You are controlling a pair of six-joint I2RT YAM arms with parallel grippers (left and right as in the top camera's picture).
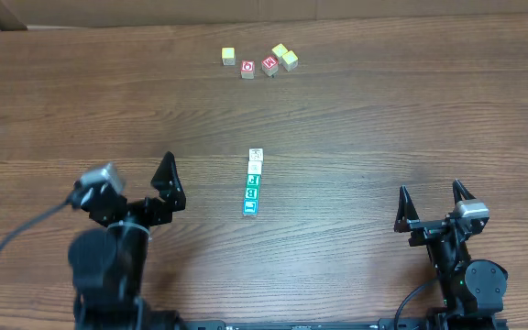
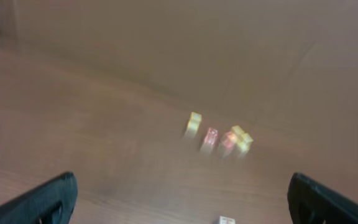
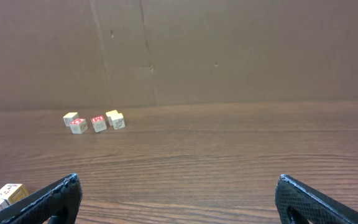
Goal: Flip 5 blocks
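I see open worktop point(image 1: 383, 128) on either side of the blocks point(image 1: 253, 181); the cube cluster point(image 1: 269, 65) sits well beyond.

wood table point(image 1: 411, 110) holds blocks point(image 1: 253, 181), other cubes point(image 1: 269, 64)

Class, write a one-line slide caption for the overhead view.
Five letter blocks in a central row between the open left tool and open right tool; yellow and red cubes clustered farther back.
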